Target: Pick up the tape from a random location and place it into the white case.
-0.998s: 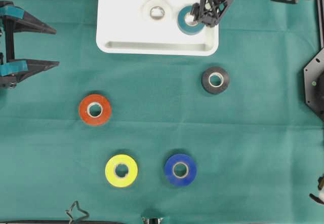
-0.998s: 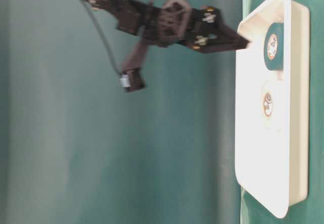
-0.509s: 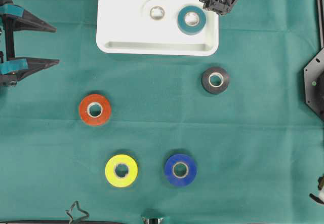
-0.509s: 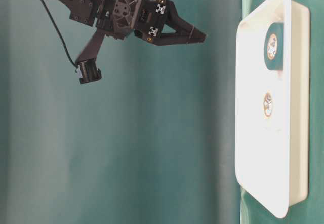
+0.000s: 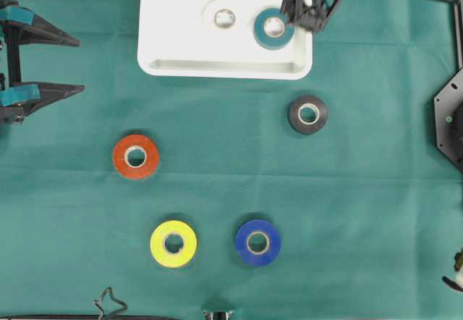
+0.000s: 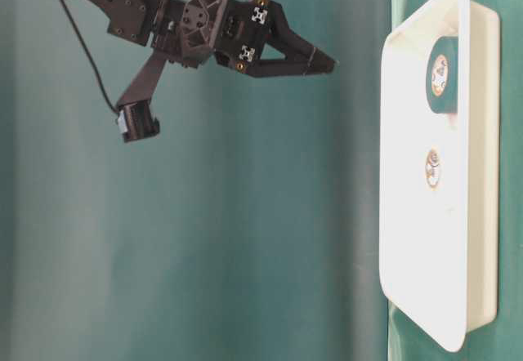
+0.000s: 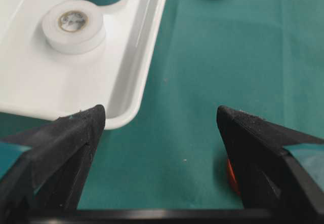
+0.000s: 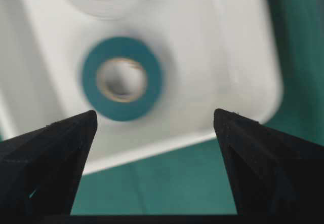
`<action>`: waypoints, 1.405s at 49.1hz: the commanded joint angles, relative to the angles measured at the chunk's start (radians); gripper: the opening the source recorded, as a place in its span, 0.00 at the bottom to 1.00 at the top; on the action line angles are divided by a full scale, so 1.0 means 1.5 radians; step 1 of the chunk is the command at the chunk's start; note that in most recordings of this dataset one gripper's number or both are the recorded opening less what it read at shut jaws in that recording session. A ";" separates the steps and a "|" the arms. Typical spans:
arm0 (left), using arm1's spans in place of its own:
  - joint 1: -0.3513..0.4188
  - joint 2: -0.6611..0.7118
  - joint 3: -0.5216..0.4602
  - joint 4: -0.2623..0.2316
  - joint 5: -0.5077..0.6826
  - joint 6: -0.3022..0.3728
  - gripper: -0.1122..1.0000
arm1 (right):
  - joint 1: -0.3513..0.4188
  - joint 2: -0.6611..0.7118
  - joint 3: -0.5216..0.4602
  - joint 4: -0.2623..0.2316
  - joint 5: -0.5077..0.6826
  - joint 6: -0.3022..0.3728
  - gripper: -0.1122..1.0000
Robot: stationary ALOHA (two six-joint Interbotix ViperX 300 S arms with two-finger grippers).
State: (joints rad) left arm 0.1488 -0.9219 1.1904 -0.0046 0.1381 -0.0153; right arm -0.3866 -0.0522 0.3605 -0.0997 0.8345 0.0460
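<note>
Lifted clear of the white case [image 5: 173, 66] since 1 second earlier, the right tool [image 5: 312, 17] hung released beside the teal tape [image 5: 273, 27] inside, nearest the black tape [image 5: 307, 114] on the bench

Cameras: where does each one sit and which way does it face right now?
Overhead: above, looking down; white case, right gripper.
Table-level: low, image turned sideways; right gripper clear of the case.
Left wrist: looks past open left gripper at the case corner.
Right wrist: looks down between open jaws.
Shared by all: teal tape roll.
</note>
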 commanded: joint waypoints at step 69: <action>0.001 0.004 -0.007 -0.001 0.008 0.001 0.99 | 0.177 -0.350 0.202 0.008 -0.195 0.066 0.89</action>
State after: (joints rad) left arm 0.1488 -0.9219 1.1904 -0.0046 0.1549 -0.0153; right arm -0.1289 -0.5047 0.6335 -0.0936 0.5921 0.1442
